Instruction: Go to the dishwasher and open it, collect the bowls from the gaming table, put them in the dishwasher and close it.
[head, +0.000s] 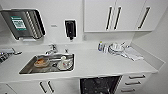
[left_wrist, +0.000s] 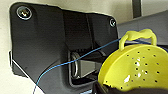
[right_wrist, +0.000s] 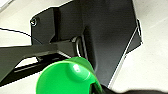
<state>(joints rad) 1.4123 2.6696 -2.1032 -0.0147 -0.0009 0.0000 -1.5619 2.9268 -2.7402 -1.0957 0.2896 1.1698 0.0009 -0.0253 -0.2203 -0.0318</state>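
Head view: white counter (head: 100, 63) with steel sink (head: 47, 63) holding dishes; dishwasher (head: 99, 85) below counter edge, dark inside showing, front down. Drawers (head: 136, 82) just beside it. Left wrist view: yellow bowl (left_wrist: 136, 67) with small holes and loop handle, close to left gripper; grip state cannot tell. Right wrist view: bright green bowl (right_wrist: 66, 78) close to right gripper; grip state cannot tell.

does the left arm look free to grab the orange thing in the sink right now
Probably not. The left gripper seems already occupied by a yellow perforated bowl, so reaching the orange item in the sink would mean setting that down first.
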